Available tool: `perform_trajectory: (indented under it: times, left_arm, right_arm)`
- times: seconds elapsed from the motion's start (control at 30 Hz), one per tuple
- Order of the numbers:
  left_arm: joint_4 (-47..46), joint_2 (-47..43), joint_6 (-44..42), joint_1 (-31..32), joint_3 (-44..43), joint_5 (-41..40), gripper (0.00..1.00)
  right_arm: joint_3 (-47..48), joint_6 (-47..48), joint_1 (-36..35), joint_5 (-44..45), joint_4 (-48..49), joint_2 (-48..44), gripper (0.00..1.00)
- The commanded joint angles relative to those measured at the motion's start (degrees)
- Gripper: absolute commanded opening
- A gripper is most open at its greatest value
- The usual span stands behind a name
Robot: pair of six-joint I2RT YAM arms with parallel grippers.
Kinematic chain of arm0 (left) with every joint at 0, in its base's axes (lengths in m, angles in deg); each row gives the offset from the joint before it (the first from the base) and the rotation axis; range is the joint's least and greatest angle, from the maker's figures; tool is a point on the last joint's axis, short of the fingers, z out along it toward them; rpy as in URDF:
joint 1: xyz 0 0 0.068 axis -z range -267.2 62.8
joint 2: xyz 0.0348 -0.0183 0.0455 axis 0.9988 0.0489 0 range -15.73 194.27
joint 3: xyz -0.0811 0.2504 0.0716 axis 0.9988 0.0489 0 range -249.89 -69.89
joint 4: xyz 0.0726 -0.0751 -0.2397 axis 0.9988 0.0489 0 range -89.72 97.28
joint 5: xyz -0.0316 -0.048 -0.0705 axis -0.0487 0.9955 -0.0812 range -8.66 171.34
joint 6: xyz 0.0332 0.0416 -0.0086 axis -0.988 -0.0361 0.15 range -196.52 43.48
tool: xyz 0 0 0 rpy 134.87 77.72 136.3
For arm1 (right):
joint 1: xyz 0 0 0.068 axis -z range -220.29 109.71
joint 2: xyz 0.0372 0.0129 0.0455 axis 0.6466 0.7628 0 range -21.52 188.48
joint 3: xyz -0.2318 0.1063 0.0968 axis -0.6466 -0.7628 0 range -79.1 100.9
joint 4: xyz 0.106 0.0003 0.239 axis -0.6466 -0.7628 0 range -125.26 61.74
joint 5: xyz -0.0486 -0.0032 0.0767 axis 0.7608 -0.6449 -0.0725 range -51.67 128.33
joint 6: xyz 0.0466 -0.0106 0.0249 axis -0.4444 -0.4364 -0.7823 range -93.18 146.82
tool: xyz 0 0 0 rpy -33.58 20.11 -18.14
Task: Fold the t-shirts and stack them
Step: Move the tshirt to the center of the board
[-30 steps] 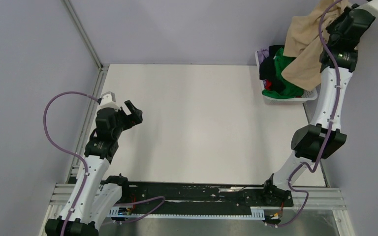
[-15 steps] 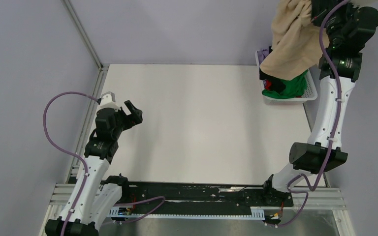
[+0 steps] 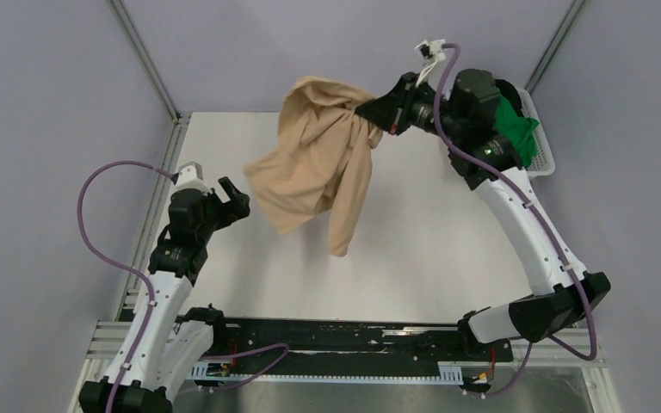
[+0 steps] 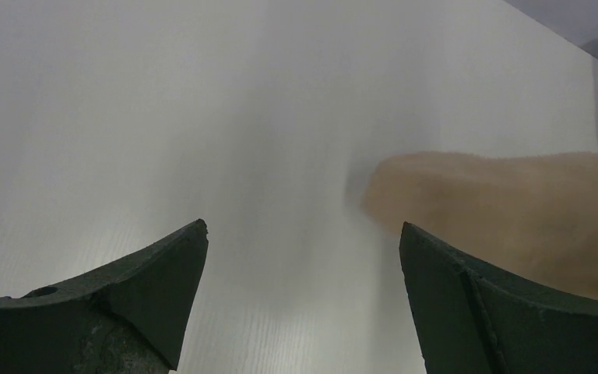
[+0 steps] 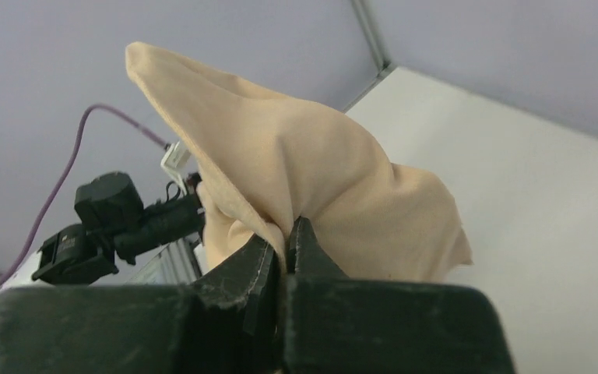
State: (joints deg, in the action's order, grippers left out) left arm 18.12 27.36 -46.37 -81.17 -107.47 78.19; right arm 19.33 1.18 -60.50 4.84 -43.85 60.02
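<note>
Upper centre of the overhead view, my right gripper is clamped on a bunched fold of the tan t-shirt, which hangs limp above the table. My left gripper gapes, empty. It's soft, light cloth, so I'd pinch the lowest hanging edge, possibly a hem.

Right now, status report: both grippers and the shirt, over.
Right gripper shut on tan t-shirt, hanging over table. Left gripper open, empty. White basket with green t-shirt far right, out of the way.
</note>
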Motion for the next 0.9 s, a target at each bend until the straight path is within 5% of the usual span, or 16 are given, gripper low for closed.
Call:
perform_trajectory:
  times: [0.0,0.1,0.2,0.37,0.53,0.7,0.87]
  left_arm:
    - [2.3,-0.3,1.3,0.1,-1.5,-1.5,1.00]
    - [3.6,-1.1,1.9,0.2,-1.6,-2.7,1.00]
    - [4.6,-1.2,2.6,0.1,-1.7,-3.9,1.00]
    - [6.1,1.2,3.8,0.1,-2.4,-3.0,1.00]
    - [3.6,4.6,4.4,0.1,-1.6,6.5,1.00]
    - [-0.8,8.8,6.6,3.2,0.6,18.6,1.00]
    - [3.8,10.7,8.5,16.9,2.1,17.9,1.00]
  right_arm:
    - [-8.2,-2.8,-5.4,2.6,4.1,-1.4,0.00]
    - [-16.5,-5.7,-5.5,5.8,4.5,-0.7,0.00]
    - [-25.2,-6.6,-5.4,18.0,4.7,0.6,0.02]
    - [-33.9,-7.4,-2.0,39.9,1.3,3.1,0.49]
    - [-34.0,-7.5,-0.2,53.0,-5.0,2.2,1.00]
    - [-37.0,-4.4,-0.2,51.6,-5.0,-3.4,1.00]
    - [-44.1,-3.0,-0.3,41.5,-4.2,-10.0,1.00]
